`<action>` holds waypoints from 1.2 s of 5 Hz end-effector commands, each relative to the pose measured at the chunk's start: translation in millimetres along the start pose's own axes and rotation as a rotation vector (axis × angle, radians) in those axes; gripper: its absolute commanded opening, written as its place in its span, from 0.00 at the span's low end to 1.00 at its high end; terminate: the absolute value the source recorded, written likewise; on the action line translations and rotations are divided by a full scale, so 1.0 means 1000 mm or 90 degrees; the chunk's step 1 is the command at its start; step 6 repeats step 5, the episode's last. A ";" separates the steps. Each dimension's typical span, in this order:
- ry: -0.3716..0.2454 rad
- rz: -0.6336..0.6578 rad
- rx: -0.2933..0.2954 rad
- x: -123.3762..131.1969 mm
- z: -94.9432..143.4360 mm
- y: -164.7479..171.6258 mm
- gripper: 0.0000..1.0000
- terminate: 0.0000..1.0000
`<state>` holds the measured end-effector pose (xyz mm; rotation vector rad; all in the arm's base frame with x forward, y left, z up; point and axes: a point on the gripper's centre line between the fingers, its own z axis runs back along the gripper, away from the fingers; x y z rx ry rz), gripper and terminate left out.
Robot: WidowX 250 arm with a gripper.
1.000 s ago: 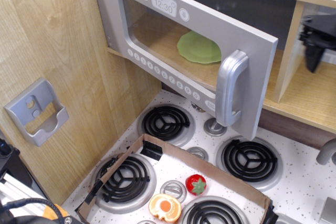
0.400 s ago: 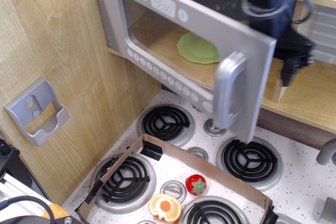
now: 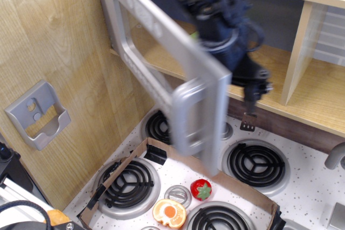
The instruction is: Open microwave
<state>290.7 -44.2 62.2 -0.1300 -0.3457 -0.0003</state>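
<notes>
The microwave sits in the wooden shelf above the stove bench, its grey door blurred and swung well out from the cabinet. The dark gripper hangs just behind the door's free edge; its fingers point down, too blurred to tell how far open or whether they touch it.

Microwave door above the stove burners, hand seemingly just behind its right edge.

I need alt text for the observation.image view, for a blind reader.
A grey plastic toy microwave door stands swung wide open, with a blurred black robot arm behind it. Below lie black coil stove burners and a red toy strawberry.
</notes>
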 end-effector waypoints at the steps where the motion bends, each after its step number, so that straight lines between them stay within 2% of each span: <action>1: -0.024 0.009 0.030 -0.033 0.010 0.032 1.00 0.00; 2: -0.005 -0.007 0.055 -0.044 0.019 0.049 1.00 0.00; 4: -0.015 -0.026 0.057 -0.048 0.022 0.060 1.00 0.00; 5: -0.015 -0.026 0.057 -0.048 0.022 0.060 1.00 1.00; 6: -0.015 -0.026 0.057 -0.048 0.022 0.060 1.00 1.00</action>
